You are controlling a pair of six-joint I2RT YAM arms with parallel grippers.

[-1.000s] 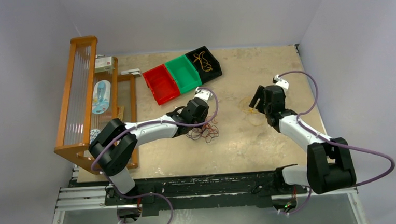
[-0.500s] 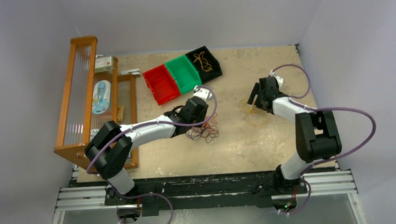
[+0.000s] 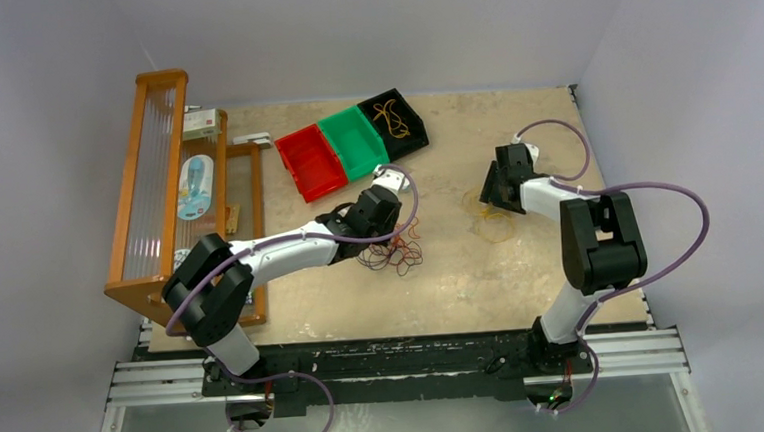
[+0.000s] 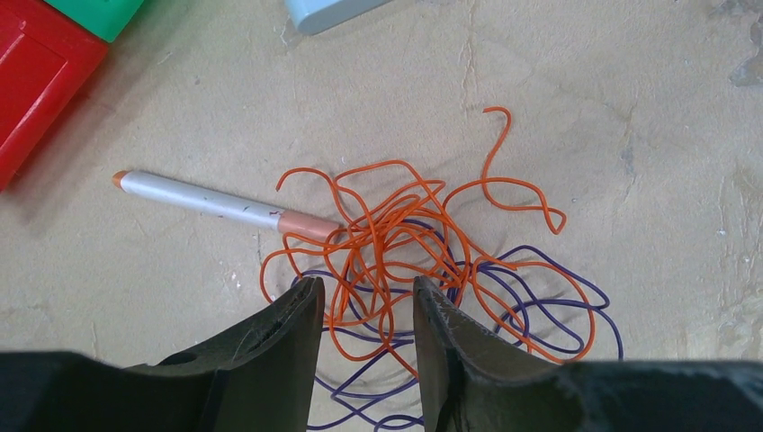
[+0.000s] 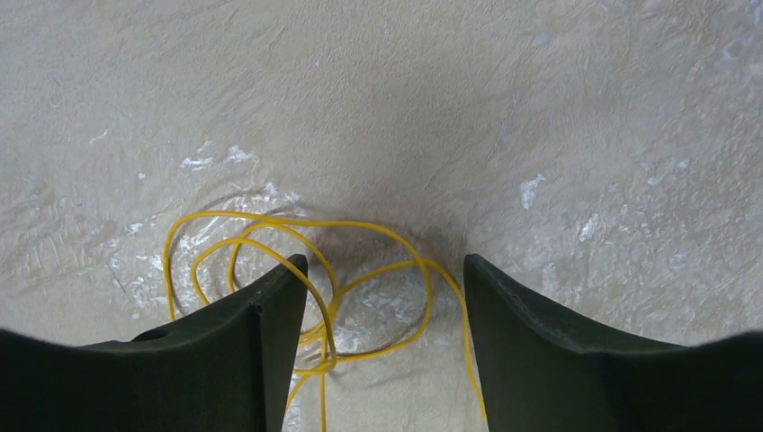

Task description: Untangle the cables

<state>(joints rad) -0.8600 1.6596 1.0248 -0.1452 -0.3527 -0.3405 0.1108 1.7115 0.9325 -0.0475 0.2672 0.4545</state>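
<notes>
A tangle of thin orange cable (image 4: 396, 225) and purple cable (image 4: 540, 297) lies on the table, seen from above as a small knot (image 3: 392, 255). My left gripper (image 4: 364, 292) (image 3: 387, 234) hovers over its near side, jaws apart, with strands running under the gap and none clamped. A separate yellow cable (image 5: 288, 219) (image 3: 494, 224) lies in loose loops to the right. My right gripper (image 5: 384, 270) (image 3: 489, 199) is open above it, loops showing between the fingers.
A silver marker pen (image 4: 207, 200) lies with its copper cap against the tangle. Red (image 3: 310, 162), green (image 3: 351, 140) and black (image 3: 392, 122) bins stand at the back; the black one holds wires. A wooden rack (image 3: 155, 180) lines the left edge.
The right arm moved, lowering its gripper toward the table, still by the yellow cable. The left arm and the tangle stayed put.
</notes>
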